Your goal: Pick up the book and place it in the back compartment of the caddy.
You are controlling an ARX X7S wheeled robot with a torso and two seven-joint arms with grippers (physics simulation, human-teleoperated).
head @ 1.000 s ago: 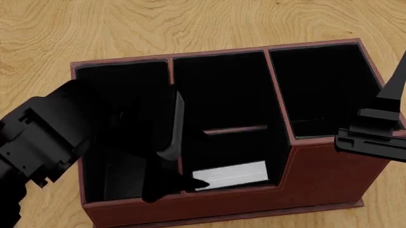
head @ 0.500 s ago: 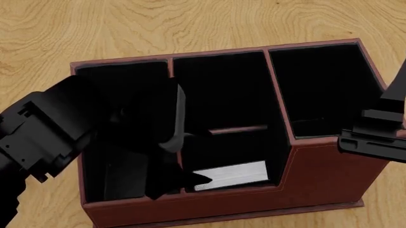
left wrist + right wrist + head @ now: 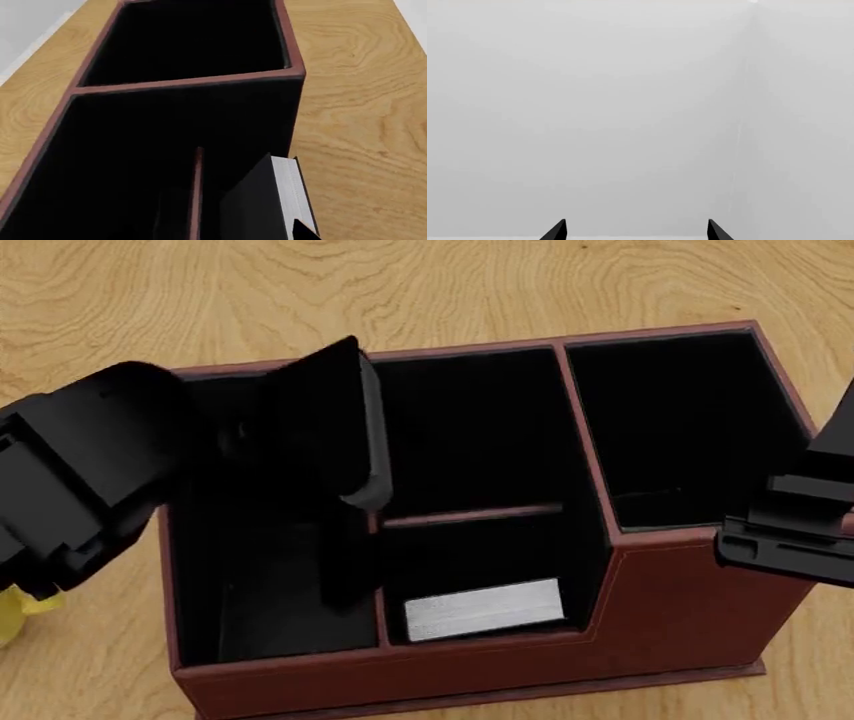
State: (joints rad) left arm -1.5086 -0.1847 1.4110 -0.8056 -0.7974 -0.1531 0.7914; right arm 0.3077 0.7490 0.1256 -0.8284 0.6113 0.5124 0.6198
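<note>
Black book (image 3: 483, 609) in red-brown caddy (image 3: 694, 610), unlabelled, left pincer (image 3: 350, 490) state unclear, right pincer (image 3: 636, 231) spread.

The black book (image 3: 267, 200) with white pages stands inside the red-brown caddy (image 3: 187, 82), beside a thin divider (image 3: 196, 190).

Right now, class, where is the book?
In the head view the book stands in the caddy, in the middle column's near cell, just below the thin crossbar, page edges up.
</note>
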